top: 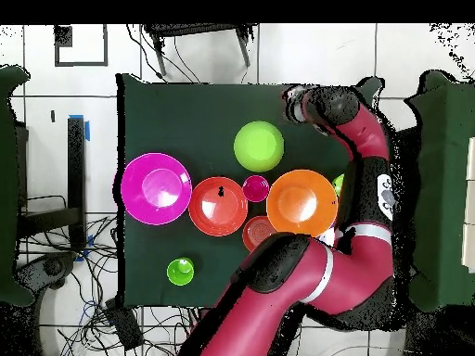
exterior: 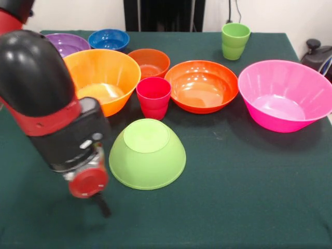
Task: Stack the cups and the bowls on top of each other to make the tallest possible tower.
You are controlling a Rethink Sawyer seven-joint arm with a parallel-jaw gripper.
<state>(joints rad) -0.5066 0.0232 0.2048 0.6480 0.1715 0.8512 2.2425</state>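
1. Nothing readable is showing anywhere: no labels, brands or numbers on the bowls or cups.
2. The arm [exterior: 62,124] isn't showing any legible marking either.

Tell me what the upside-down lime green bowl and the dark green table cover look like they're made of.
The upside-down lime green bowl looks like moulded plastic with a smooth, slightly satin finish: even colour and soft highlights on its base. The dark green table cover seems to be cloth or felt: matte, no reflections, though its weave cannot be made out.
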